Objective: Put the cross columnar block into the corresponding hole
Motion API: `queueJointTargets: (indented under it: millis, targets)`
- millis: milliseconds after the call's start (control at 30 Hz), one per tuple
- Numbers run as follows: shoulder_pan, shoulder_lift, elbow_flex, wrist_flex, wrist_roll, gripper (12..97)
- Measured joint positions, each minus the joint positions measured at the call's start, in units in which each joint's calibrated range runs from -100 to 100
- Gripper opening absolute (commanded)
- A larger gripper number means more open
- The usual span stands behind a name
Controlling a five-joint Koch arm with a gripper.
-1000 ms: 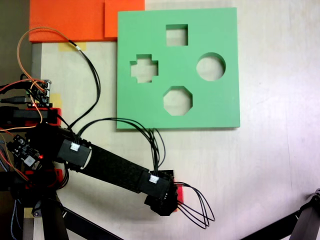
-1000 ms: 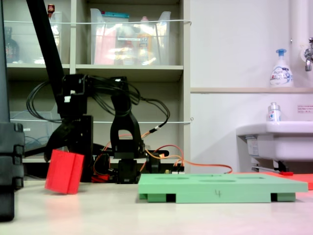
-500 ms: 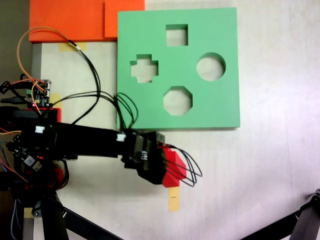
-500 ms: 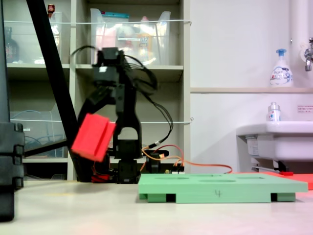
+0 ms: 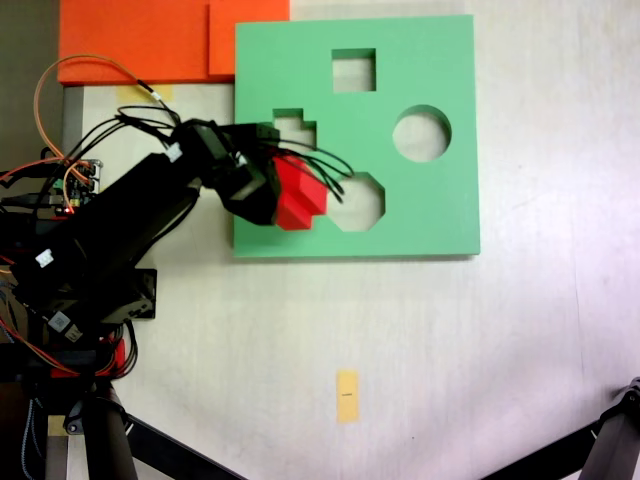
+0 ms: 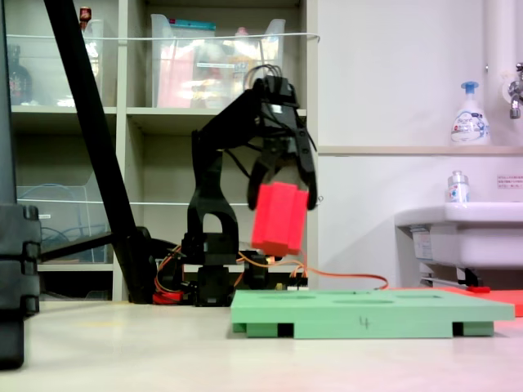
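Red foam makes up the cross columnar block, a bright ribbed column that hangs slightly tilted in the air above the left part of the green board. Seen from above, the block lies over the board between the plus-shaped hole and the octagonal cutout, covering the lower part of the plus. The gripper has its jaws closed on the block's upper end, one black finger on each side. In the side-on fixed view the black arm rises from its base, bends at the elbow and reaches forward with the wrist pointing down. From above, the arm runs diagonally from the lower left toward the board. A square cutout and a round cutout stand open, showing the pale bench beneath. Clear bins on the shelf behind hold blurred items.
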Motion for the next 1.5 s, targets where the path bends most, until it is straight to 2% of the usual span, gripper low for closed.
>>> queueJointTargets:
  millis: [200,400,833,1500]
  targets:
    - [3.9,7.4,-0.1,0.1,6.8,41.7]
    - [5.8,14.4,-0.1,2.1,8.7,41.7]
    - [6.9,25.7,4.4,7.5,8.8,41.9]
    - [7.8,31.6,10.3,9.2,5.3,41.9]
